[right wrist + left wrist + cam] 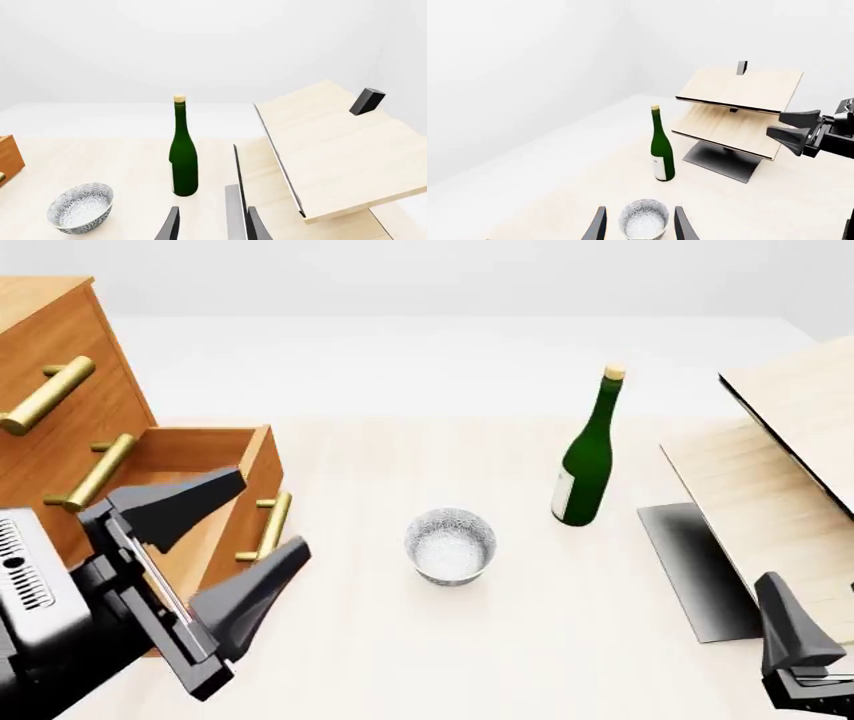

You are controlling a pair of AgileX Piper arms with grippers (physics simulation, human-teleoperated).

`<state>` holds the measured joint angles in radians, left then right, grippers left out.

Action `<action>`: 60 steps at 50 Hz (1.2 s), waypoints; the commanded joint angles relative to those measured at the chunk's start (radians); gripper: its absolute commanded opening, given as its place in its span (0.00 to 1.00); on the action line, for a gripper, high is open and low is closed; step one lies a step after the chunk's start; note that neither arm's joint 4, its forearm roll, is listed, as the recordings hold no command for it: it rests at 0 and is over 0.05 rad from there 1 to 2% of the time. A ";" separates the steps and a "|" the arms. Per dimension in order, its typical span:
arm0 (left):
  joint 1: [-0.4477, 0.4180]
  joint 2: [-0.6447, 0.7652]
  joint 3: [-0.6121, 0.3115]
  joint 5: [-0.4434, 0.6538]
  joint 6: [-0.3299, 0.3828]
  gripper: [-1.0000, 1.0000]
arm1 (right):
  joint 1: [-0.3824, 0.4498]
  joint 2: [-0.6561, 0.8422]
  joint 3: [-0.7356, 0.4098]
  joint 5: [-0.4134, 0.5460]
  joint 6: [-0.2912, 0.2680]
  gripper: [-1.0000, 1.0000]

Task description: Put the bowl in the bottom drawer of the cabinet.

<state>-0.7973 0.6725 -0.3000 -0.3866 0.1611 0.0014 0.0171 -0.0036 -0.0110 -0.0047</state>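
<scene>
While my left pincer (640, 227) stands apart short of the bowl (644, 219), I should close squarely on its rim. The bottom drawer (220, 500) waits open at nine o'clock; my right pincer (212, 227) idles apart.

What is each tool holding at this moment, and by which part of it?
Nothing is held. The left tool is open in the air beside the bowl, which stands free on the table. The right tool is also open, with nothing between its fingers.

Small round white bowl (451, 545), fine blue-grey speckle. Tall orange-brown wooden cabinet (60, 390), brass bar handles (48, 394). Dark green glass bottle (585, 455), white label, cream cap. Pale light-wood boards (333, 147) on a dark grey stand. Cream worktop (534, 640). My fingers (254, 590) are black.
</scene>
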 commanded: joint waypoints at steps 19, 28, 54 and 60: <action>-0.111 0.291 -0.400 0.240 -0.018 1.00 | 0.000 0.000 0.000 0.000 0.000 1.00; -0.105 0.380 -0.534 0.365 0.000 1.00 | 0.000 0.000 0.000 0.000 0.000 1.00; -0.106 0.599 -0.719 0.514 -0.129 1.00 | 0.000 0.000 0.000 0.000 0.000 1.00; -0.103 0.642 -0.744 0.533 -0.161 1.00 | 0.000 0.000 0.000 0.000 0.000 1.00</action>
<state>-0.9086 1.2414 -0.9928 0.1076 0.0526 0.0014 0.0170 -0.0037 -0.0110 -0.0047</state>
